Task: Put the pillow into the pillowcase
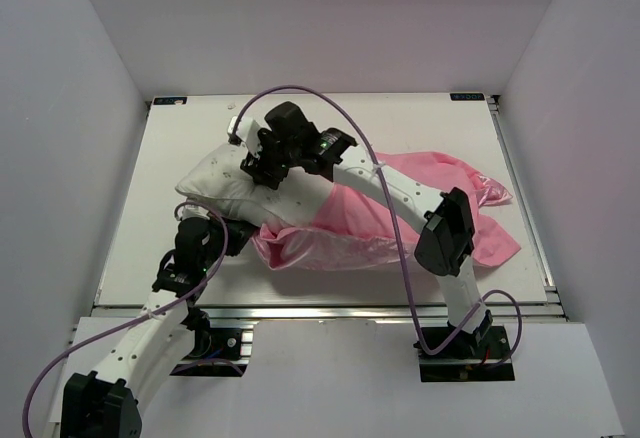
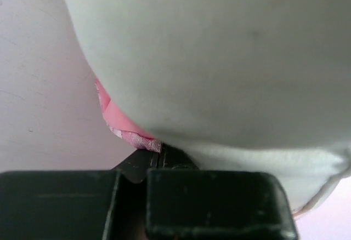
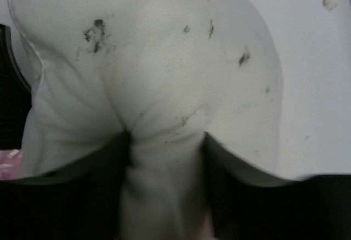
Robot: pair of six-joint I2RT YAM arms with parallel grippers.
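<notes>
Entry: pillow point(image 1: 225, 180), lying mid-table, part-sheathed in pillowcase point(image 1: 380, 228), white end protruding; my right gripper point(image 3: 164, 158) pinched a fold of it, presumably for pushing inward; my left gripper point(image 2: 156, 155) sat clamped on the pink hem, anchoring the opening.

Bright even overhead light, soft shadows; wrist views close-up, blurred, dark below.

A white table point(image 1: 190, 138) sits boxed in by plain white walls point(image 1: 320, 18).
</notes>
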